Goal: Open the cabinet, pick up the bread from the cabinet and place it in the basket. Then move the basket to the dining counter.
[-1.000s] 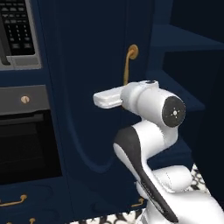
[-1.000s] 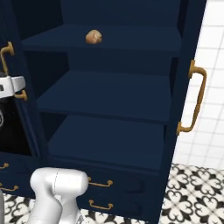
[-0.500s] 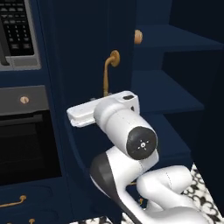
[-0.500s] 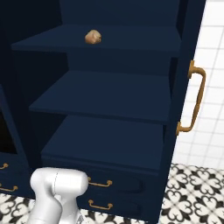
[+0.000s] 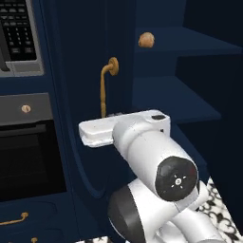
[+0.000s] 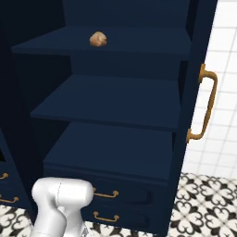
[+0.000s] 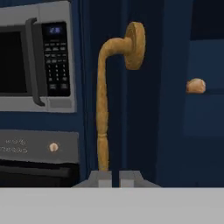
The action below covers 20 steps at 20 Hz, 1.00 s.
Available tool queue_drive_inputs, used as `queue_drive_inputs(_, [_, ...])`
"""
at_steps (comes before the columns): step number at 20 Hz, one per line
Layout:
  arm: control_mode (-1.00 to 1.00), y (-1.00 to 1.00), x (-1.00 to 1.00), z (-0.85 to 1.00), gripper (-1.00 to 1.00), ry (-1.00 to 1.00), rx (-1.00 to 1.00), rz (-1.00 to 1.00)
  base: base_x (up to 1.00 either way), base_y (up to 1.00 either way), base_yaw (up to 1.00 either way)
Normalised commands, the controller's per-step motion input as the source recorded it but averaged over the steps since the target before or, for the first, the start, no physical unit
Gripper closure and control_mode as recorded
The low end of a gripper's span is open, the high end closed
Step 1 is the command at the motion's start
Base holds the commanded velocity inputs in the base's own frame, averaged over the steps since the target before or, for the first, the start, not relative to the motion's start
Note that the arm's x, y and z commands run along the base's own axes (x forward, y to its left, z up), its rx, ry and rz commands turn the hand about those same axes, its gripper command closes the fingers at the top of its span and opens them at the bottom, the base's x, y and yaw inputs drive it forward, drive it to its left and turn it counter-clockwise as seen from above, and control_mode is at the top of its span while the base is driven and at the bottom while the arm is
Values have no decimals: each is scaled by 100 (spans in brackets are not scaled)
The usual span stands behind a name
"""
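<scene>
The tall navy cabinet [image 6: 115, 99] stands open with bare shelves. The bread [image 6: 97, 39], a small tan bun, lies on the upper shelf, also seen as the bread [image 5: 146, 40] and the bread [image 7: 195, 85]. The left door [image 5: 80, 71] is swung out, its long brass handle [image 5: 105, 85] facing me. My gripper [image 7: 109, 178] is shut with nothing between its tips, beside the lower part of that handle [image 7: 103, 109]. The white hand [image 5: 97, 132] hangs beside the door, in front of the handle's lower part. The basket and the dining counter are out of view.
A microwave [image 5: 16, 33] and a dark oven [image 5: 28, 156] sit left of the open door. The right door [image 6: 194, 92] stands open with its brass handle [image 6: 208, 106]. Below the shelves are drawers with brass pulls [image 6: 106, 194]. The floor [image 6: 203, 203] is patterned tile.
The left door has swung wider to the left, showing more of the shelves and the bread. My arm has drawn back toward the base. The jaws have closed, off the handle.
</scene>
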Motion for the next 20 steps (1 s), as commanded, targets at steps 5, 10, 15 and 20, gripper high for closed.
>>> queue_drive_inputs(5, [-100,-99,-96,20,100,0,35,0,0,0,0])
queue_drive_inputs(10, [-100,-74,-27,52,100,11,15,0,0,0,0])
queue_drive_inputs(15, [-100,-85,-4,45,100,31,2,0,0,0,0])
queue_drive_inputs(20, [-100,-60,0,28,100,29,11,0,0,0,0])
